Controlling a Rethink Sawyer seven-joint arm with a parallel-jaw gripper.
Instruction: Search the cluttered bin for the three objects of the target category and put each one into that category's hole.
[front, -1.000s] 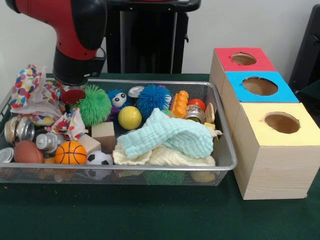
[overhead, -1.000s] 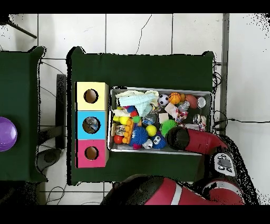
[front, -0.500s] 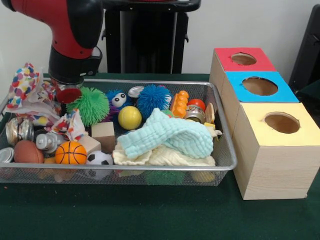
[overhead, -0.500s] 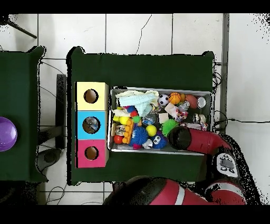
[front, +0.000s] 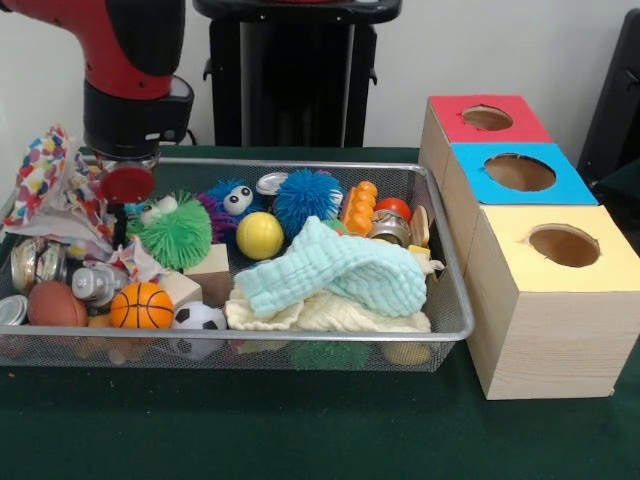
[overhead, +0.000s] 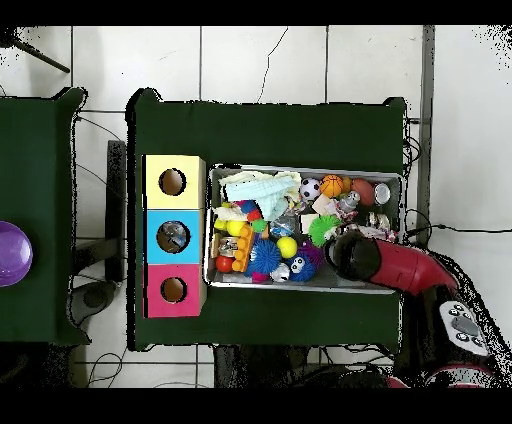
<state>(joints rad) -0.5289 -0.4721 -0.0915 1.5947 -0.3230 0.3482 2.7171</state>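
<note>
Jaw state cannot be determined: the gripper (front: 122, 185) shows only a red disc and a black finger under the black wrist. It hangs over the left end of the bin (front: 300, 166), beside a colourful dotted wrapper (front: 45, 175) and above a green spiky ball (front: 177, 232). Three holed boxes (front: 520, 230) stand right of the bin.

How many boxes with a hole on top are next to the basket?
3, in a row touching each other beside the bin: the red box farthest from the camera, the blue box in the middle, the yellow box nearest. The overhead view shows no more.
</note>
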